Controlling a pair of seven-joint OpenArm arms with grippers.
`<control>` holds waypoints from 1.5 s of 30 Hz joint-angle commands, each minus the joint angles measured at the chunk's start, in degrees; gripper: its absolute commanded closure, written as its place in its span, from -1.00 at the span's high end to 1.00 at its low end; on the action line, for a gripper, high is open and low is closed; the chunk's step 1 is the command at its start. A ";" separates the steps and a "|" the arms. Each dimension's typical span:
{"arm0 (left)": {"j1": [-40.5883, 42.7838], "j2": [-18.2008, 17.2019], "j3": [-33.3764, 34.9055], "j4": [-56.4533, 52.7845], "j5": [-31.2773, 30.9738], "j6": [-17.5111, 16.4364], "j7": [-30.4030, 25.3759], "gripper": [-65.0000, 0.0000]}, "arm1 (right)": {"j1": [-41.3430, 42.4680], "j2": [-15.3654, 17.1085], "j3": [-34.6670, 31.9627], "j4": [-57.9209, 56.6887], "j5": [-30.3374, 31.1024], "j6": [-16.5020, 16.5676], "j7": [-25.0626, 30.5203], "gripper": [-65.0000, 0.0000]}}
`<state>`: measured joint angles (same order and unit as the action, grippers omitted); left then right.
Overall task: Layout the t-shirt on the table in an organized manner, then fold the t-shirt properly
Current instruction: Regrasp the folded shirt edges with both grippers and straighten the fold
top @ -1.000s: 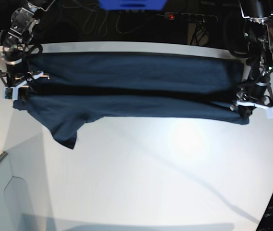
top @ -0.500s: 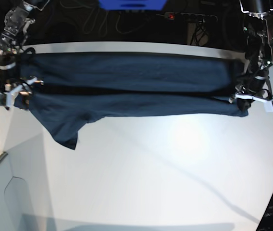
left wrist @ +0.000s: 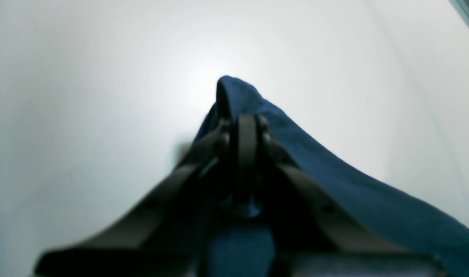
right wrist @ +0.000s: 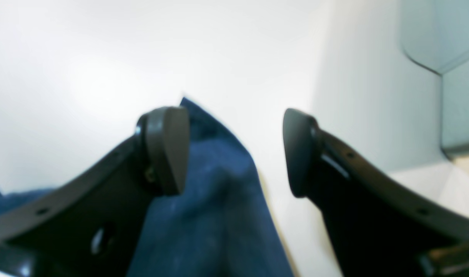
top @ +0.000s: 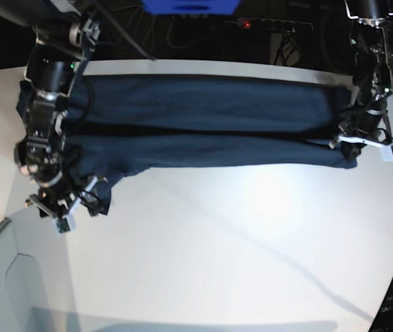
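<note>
- Now the shirt [top: 203, 124] lies in a long folded band on the worktop [top: 238, 242].
- Left end effector [top: 364, 140] is pinching the shirt's end corner.
- Right end effector [right wrist: 234, 150] is spread, fabric beneath its left finger [right wrist: 167, 148].

Dark background behind holds a power strip [top: 274, 24] with red light and cables [top: 138, 31].
</note>
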<state>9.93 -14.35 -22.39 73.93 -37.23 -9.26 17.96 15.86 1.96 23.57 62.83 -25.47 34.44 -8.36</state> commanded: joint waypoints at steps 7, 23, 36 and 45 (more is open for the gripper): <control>-0.57 -0.73 -0.24 0.93 -0.26 -0.46 -1.03 -1.00 | 7.31 1.87 -1.29 -10.48 0.02 -0.19 0.05 0.18; -0.75 -0.73 -0.33 0.84 -0.17 -0.46 -1.03 -1.00 | 12.76 4.94 -6.30 -24.54 0.11 -0.28 0.67 0.10; -2.51 -0.73 -0.33 1.45 -0.52 -0.46 -1.03 -1.00 | 16.19 4.94 -8.58 -25.25 0.11 -0.37 0.67 -1.00; -10.59 -0.82 -0.24 1.54 0.00 -0.46 -1.03 -1.00 | 16.54 2.84 -1.81 -8.98 0.11 -0.37 0.67 -1.00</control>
<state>0.38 -14.28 -22.39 74.50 -36.97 -9.21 18.68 30.68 4.64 21.93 52.90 -25.80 34.37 -9.10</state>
